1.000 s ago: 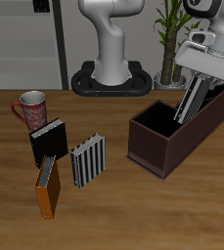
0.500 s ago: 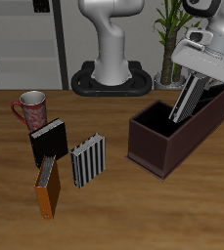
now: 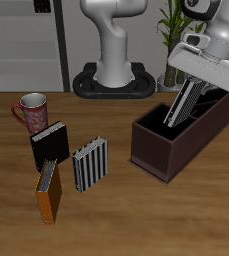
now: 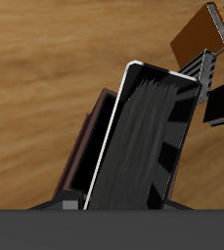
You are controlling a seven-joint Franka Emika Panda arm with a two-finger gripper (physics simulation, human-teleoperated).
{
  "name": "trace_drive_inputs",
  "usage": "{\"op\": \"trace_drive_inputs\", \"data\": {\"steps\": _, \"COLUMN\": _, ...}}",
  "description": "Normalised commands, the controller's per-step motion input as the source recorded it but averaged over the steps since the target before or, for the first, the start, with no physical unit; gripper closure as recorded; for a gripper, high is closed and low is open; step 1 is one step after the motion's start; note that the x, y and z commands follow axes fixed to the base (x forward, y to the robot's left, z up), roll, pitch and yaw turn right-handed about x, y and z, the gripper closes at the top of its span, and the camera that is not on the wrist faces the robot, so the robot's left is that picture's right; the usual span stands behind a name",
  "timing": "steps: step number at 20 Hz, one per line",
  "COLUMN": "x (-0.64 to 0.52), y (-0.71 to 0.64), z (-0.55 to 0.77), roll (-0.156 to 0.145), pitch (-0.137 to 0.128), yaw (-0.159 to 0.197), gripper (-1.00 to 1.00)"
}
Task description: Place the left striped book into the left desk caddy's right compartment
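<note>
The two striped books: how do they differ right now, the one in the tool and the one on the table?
The left striped book is held in the tool, tilted, its lower end over the left desk caddy. The other striped book stands upright on the table beside the orange book, untouched. Both share narrow black and pale-grey stripes and a slim shape.
</note>
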Motion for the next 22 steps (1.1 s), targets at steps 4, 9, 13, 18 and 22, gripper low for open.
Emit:
{"op": "trace_drive_inputs", "data": {"steps": 4, "x": 0.13, "y": 0.00, "z": -0.09, "roll": 0.012, "pitch": 0.010, "yaw": 0.017, "gripper": 1.00}}
{"op": "trace_drive_inputs", "data": {"steps": 9, "x": 0.16, "y": 0.10, "z": -0.18, "roll": 0.035, "pitch": 0.028, "yaw": 0.008, "gripper": 1.00}}
{"op": "trace_drive_inputs", "data": {"steps": 13, "x": 0.17, "y": 0.20, "z": -0.19, "roll": 0.044, "pitch": 0.021, "yaw": 0.025, "gripper": 1.00}}
{"op": "trace_drive_inputs", "data": {"steps": 18, "x": 0.15, "y": 0.09, "z": -0.19, "roll": 0.015, "pitch": 0.040, "yaw": 0.014, "gripper": 1.00}}
{"op": "trace_drive_inputs", "data": {"steps": 22, "x": 0.11, "y": 0.05, "z": -0.21, "roll": 0.018, "pitch": 0.041, "yaw": 0.014, "gripper": 1.00}}
